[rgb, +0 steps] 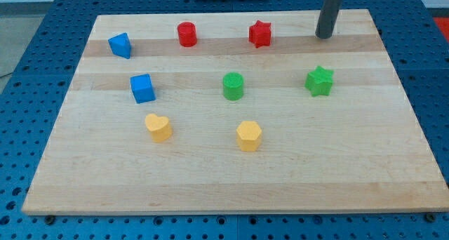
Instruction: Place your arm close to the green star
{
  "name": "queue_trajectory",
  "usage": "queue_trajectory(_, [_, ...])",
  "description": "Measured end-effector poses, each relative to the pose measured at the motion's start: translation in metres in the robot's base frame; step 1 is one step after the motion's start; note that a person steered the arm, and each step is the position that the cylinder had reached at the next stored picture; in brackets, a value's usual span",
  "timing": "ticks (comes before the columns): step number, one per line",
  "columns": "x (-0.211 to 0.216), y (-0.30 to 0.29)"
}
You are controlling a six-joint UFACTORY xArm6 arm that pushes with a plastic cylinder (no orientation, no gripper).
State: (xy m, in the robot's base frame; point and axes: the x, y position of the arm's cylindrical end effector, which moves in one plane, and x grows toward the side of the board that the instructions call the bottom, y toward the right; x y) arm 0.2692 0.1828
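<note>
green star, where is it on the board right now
The green star sits at the view's right, mid-height on the board, right of the green cylinder. My tip is just above it.

No text, label, brand, number or sign can be read anywhere in the view. The pale wooden board shows only bare grain, and the blue perforated table around it shows only rows of holes.
</note>
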Motion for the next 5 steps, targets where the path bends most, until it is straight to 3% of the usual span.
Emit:
queue_trajectory(3, [0.025,-0.031])
queue_trajectory(5, [0.015,-0.061])
